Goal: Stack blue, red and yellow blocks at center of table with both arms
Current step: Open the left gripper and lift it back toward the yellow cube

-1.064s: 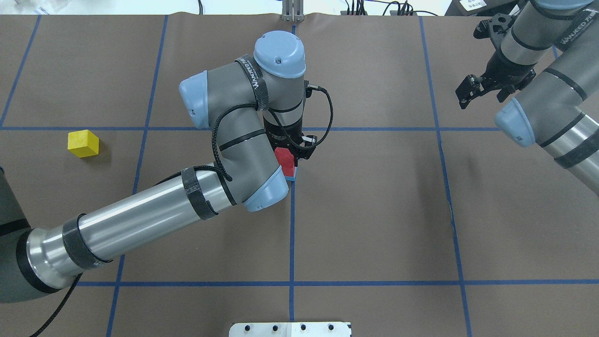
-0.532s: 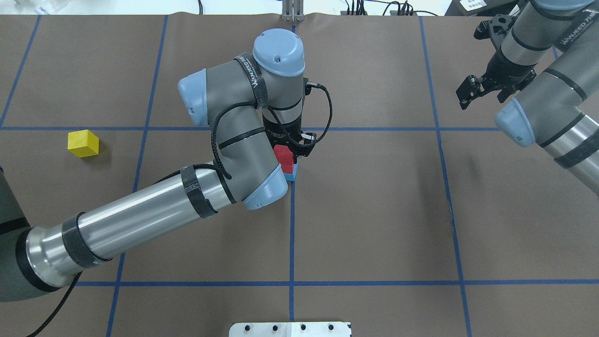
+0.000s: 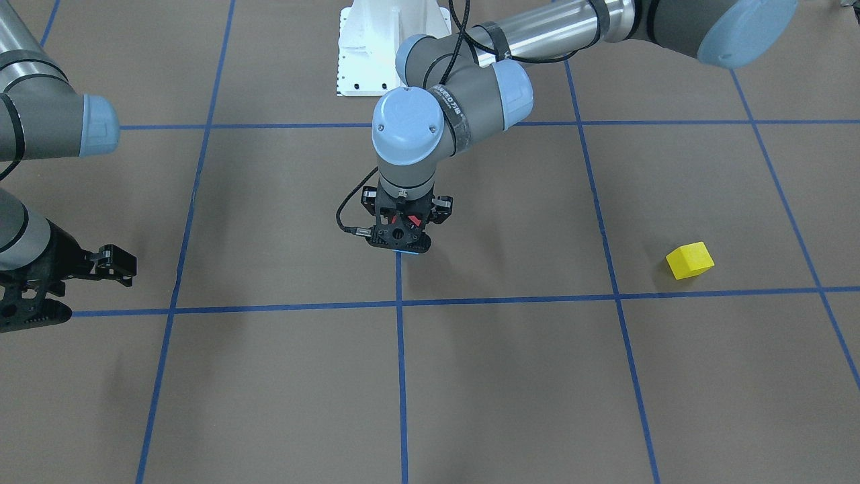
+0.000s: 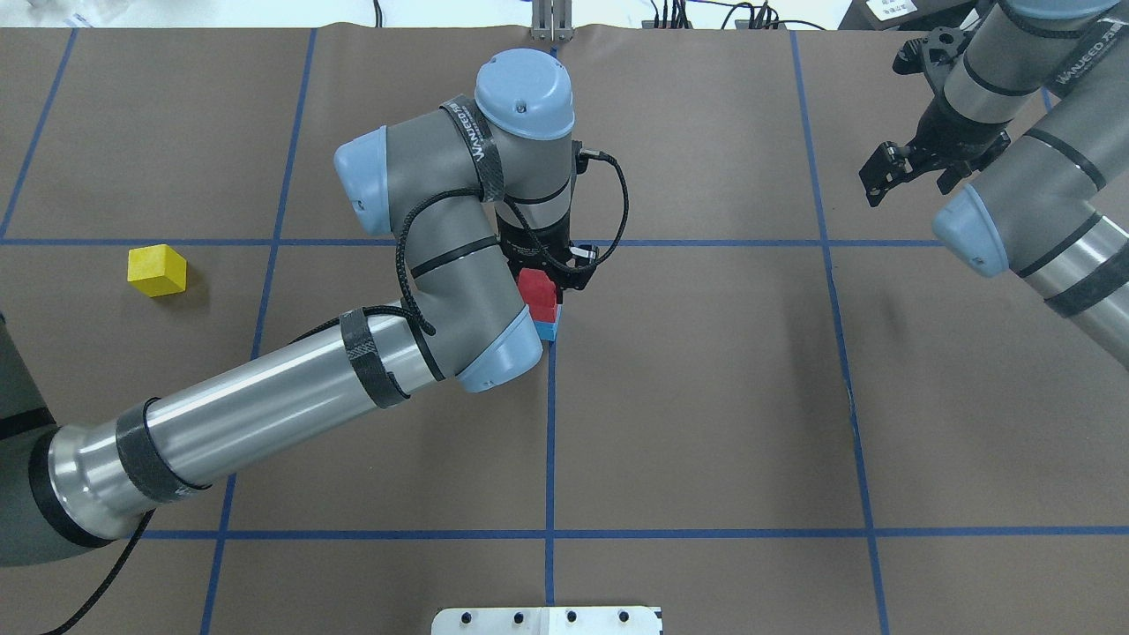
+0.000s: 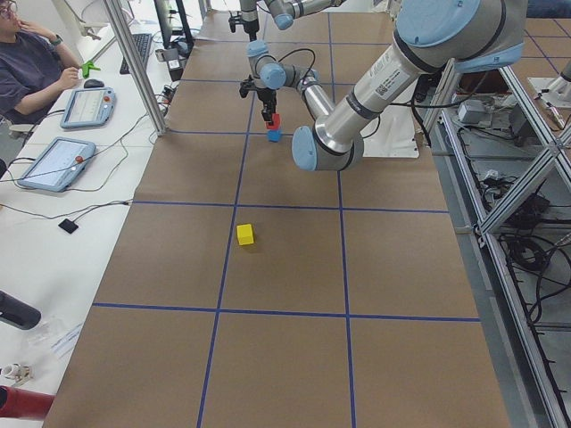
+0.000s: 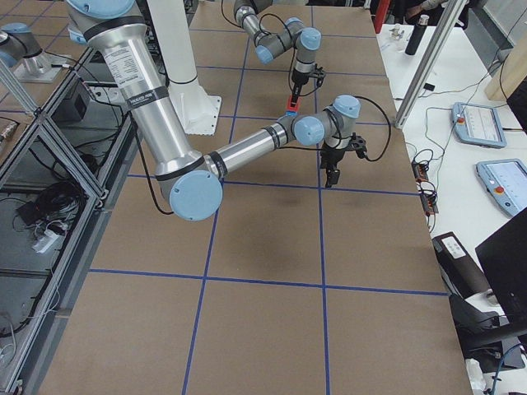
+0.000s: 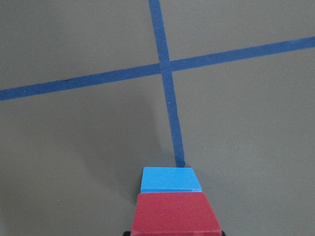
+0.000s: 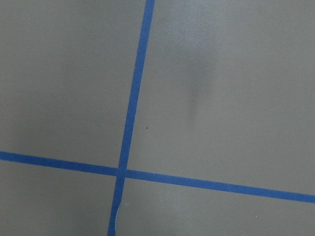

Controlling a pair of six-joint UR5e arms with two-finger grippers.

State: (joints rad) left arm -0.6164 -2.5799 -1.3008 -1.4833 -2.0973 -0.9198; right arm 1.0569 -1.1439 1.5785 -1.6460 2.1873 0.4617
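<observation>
My left gripper (image 4: 549, 284) hangs over the table centre, shut on the red block (image 4: 538, 291). The red block sits just over the blue block (image 4: 549, 329), which rests on the blue tape line (image 4: 550, 423). I cannot tell whether the two blocks touch. In the left wrist view the red block (image 7: 177, 214) fills the bottom edge, with the blue block (image 7: 171, 179) just beyond it. The yellow block (image 4: 157, 270) lies alone far to the left. My right gripper (image 4: 908, 183) hovers open and empty at the far right.
The white pedestal base (image 4: 547, 620) sits at the near table edge. Blue tape lines divide the brown surface into a grid. A person (image 5: 27, 62) sits at a side desk with tablets (image 5: 55, 162) beyond the table's long edge.
The left wrist has shifted slightly with the red block still in its grip, and a little more of the blue block shows beneath. The right arm and yellow block have not moved.
</observation>
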